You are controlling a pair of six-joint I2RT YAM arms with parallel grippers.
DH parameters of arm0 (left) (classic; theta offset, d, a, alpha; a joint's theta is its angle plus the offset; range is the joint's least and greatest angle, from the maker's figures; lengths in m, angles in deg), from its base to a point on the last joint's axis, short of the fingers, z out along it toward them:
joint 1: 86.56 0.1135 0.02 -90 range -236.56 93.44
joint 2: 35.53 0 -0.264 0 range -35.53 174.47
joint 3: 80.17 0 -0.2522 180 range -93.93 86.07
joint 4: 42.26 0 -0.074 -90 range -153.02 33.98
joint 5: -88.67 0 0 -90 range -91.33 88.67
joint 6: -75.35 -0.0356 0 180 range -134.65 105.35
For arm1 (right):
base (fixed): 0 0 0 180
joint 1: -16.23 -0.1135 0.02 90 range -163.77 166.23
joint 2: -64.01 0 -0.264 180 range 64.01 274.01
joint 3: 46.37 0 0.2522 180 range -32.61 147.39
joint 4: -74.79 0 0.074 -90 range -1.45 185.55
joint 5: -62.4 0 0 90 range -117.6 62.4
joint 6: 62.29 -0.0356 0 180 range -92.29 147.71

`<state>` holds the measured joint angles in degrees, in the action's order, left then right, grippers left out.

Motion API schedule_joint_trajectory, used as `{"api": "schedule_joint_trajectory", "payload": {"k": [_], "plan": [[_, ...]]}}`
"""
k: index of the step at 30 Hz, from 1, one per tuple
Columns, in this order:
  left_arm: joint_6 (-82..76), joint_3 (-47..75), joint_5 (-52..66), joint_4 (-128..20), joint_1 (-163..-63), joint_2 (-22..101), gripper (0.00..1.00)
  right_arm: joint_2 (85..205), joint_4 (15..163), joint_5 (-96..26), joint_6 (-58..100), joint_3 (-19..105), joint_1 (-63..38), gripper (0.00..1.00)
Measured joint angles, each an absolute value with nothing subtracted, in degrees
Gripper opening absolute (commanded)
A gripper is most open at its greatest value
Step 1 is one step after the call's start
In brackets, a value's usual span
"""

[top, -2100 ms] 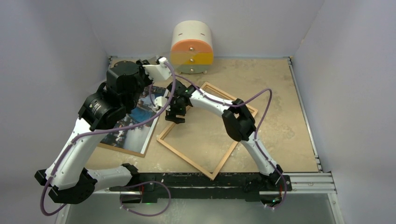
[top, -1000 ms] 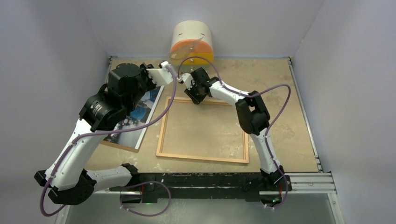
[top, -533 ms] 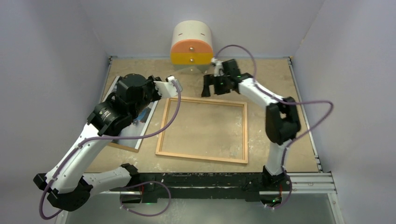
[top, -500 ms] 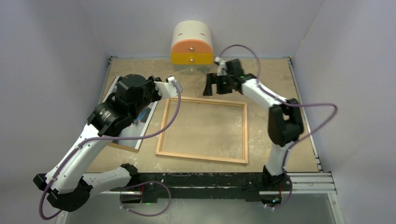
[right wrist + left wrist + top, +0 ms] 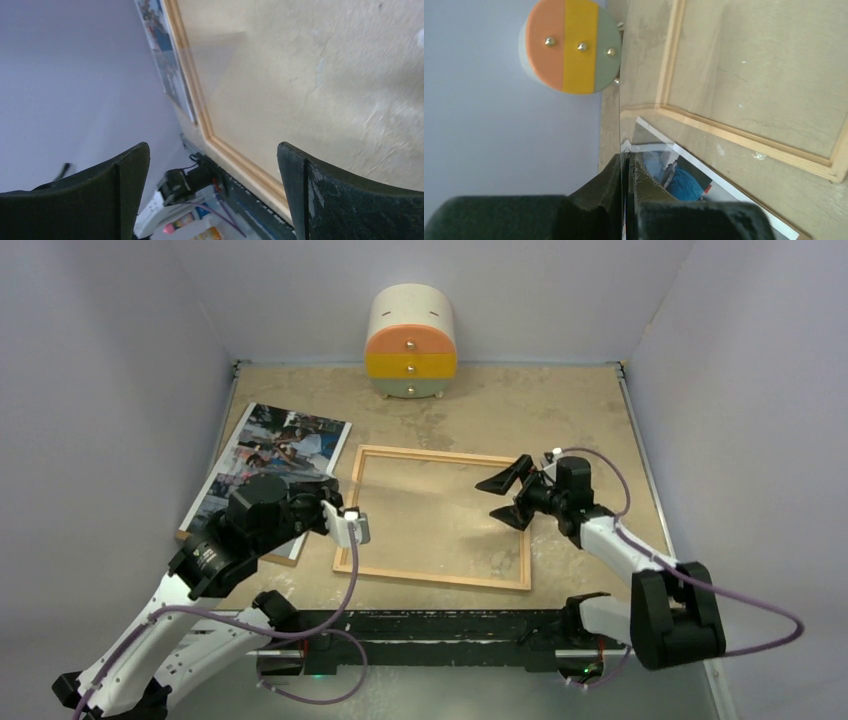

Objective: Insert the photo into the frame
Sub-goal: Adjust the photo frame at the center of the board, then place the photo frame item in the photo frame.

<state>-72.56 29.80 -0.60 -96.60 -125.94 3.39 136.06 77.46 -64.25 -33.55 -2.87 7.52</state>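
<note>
Photo (image 5: 290,435) is lying flat and face up on the far-left part of the table (image 5: 580,410). It is stacked on a brown board (image 5: 284,558), just left of the frame (image 5: 432,580) and outside it, so not loaded yet. Frame is lying flat mid-table, roughly square to the near edge, with bare table showing through the opening. Likely set that way so layers can drop straight in.

Left pincer (image 5: 352,527) is held high over the frame's near-left border, pressed together. The wrist view suggests it is pinching the edge of a clear pane (image 5: 623,135) that is running out over the frame's left part. It's faint, so that's my read, not certain. Probably the pane is going in first and the photo after.

Right pincer (image 5: 487,500) is hovering low over the frame's right side, spread wide and gripping nothing, maybe ready to steady the frame or guide the pane.

Round drawer cabinet (image 5: 411,340) is standing at the far edge, well apart, not involved.
</note>
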Motion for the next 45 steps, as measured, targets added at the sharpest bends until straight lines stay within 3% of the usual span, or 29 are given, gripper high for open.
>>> {"api": "schedule_joint_trajectory", "payload": {"k": [5,11,18,25,45], "plan": [[-79.0,31.68,5.41,-101.96,-125.94,-0.15,0.0,125.24,75.69,-63.31,-43.95,-8.03,5.49,0.99],[-84.71,31.77,7.8,-104.53,-125.94,-2.32,0.0,121.24,76.84,-61.34,-47.84,-8.27,0.07,0.99],[-88.6,31.33,12.28,-109.19,-125.92,0.85,0.0,122.97,78.96,-60.58,-49.76,-9.54,-2.31,0.99],[-93.74,34.57,18.27,-119.2,-125.92,-4.72,0.0,123.12,77.35,-58.96,-53.11,-14.59,-4.8,0.99],[-89.36,40.86,20.39,-124.07,-125.92,-5.16,0.0,140.21,65.5,-54.11,-57.81,-15.44,-18.42,0.99]]}}
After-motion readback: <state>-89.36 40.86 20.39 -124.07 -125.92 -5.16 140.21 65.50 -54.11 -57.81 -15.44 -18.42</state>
